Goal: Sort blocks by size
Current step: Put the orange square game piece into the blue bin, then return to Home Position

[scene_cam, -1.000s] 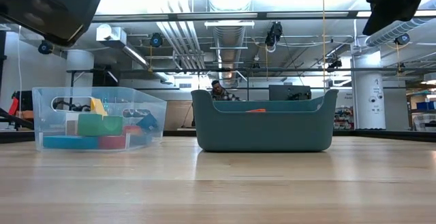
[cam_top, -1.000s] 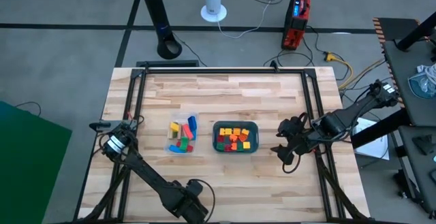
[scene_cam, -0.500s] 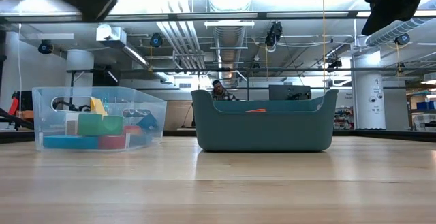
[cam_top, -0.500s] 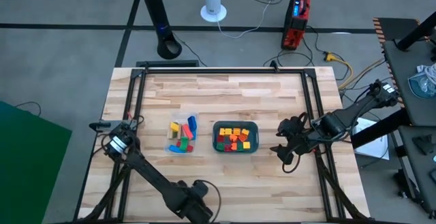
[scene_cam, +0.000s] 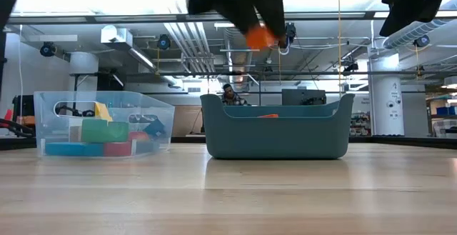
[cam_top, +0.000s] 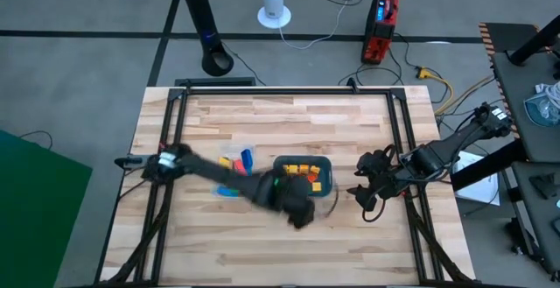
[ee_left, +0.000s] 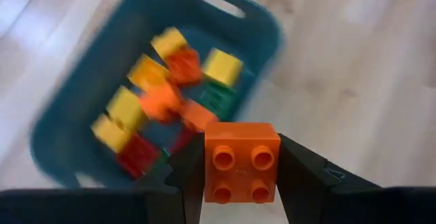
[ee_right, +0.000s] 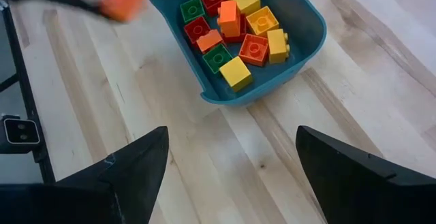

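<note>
Swung from the table's near edge, the left gripper now hovers beside the teal rectangular plastic tray, fingers clamped on a small orange four-stud cube block. Short red, yellow, orange and green cubes fill the tray; longer blocks lie in the clear plastic container. The right gripper waits spread apart near the tray.

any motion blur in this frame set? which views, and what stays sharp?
High view: left arm smeared across the teal tray. Low view: left gripper and its orange block streaked. Left wrist view: the orange block is crisp, tray contents blurred. Right wrist view: the small blocks in the tray sharp, orange block a smear at the edge. The clear container is sharp in the low view.
</note>
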Controlling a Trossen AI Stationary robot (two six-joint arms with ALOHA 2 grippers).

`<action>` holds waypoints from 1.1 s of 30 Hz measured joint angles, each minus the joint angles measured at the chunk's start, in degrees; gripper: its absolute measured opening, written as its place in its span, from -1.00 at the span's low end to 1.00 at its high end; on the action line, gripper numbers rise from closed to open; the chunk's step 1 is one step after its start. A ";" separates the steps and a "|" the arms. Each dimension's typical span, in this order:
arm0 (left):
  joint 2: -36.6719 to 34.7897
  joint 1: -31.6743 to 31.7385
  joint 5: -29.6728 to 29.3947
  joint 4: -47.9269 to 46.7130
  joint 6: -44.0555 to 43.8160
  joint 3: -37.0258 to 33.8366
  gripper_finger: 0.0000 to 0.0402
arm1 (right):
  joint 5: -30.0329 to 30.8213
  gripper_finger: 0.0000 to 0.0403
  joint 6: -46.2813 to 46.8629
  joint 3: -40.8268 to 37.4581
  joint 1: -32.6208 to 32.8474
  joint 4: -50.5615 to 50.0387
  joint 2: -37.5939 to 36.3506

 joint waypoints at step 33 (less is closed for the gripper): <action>-26.62 9.51 3.56 2.18 20.53 -14.49 0.02 | 4.16 0.48 9.50 0.79 -0.13 5.98 -0.09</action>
